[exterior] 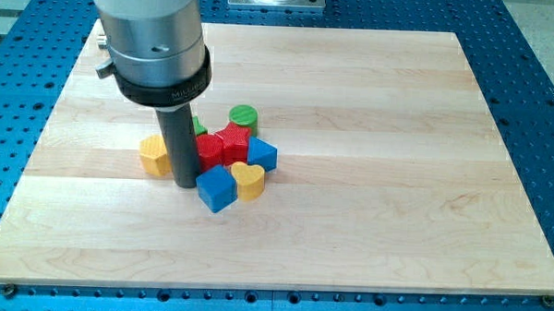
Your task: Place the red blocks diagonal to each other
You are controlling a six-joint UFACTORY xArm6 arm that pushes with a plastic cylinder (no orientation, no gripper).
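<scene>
Two red blocks sit side by side in a cluster near the board's middle: one red block (210, 150) on the left and a red star-like block (234, 143) on the right, touching it. My tip (184, 184) rests on the board just left of and below the left red block, between it and a yellow block (153, 156). A blue cube (216, 188) lies just right of the tip.
A yellow heart (248, 180), a blue block (262, 155), a green cylinder (243, 116) and a partly hidden green block (197, 127) crowd around the red blocks. The wooden board (396, 178) lies on a blue perforated table (538, 91).
</scene>
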